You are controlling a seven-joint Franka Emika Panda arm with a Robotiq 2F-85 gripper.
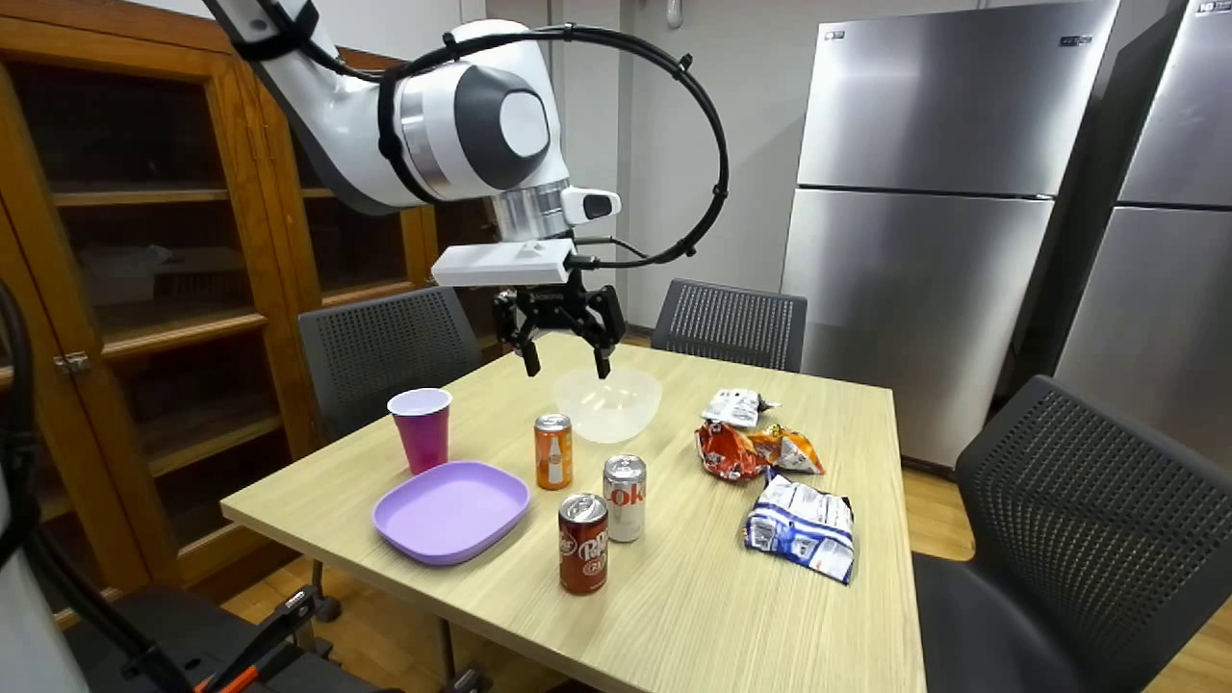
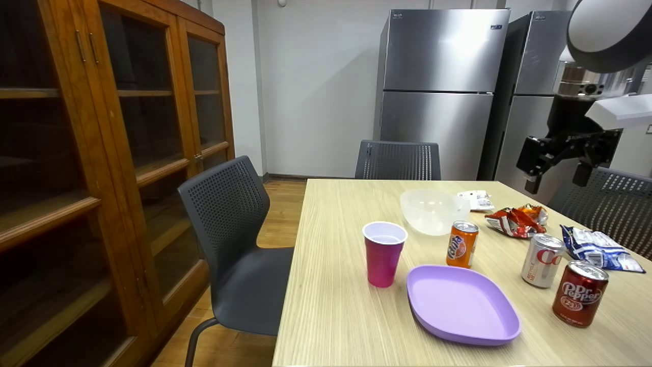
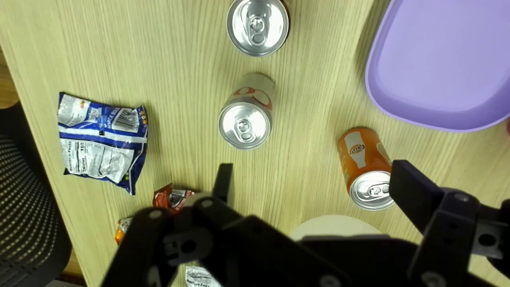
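Observation:
My gripper (image 1: 568, 367) hangs high above the table, jaws spread wide with nothing between them. In the wrist view its fingers (image 3: 416, 195) partly cover an orange Fanta can (image 3: 360, 153), and a silver Coke can (image 3: 245, 121) stands a little farther up. A frosted bowl (image 1: 611, 423) lies behind the orange can in an exterior view; the gripper body hides most of it in the wrist view. The dark red Dr Pepper can (image 2: 579, 295) stands near the silver one. To their side are a purple plate (image 1: 452, 510) and a magenta cup (image 2: 383, 260), upright.
Snack bags lie along one side of the table (image 1: 751, 635): a blue and white one (image 1: 801, 525), red and orange ones (image 1: 733, 450), and a white one (image 1: 736, 407). Chairs (image 1: 730, 322) surround the table. A wooden cabinet (image 2: 153, 153) and steel fridges (image 1: 934, 241) stand beyond.

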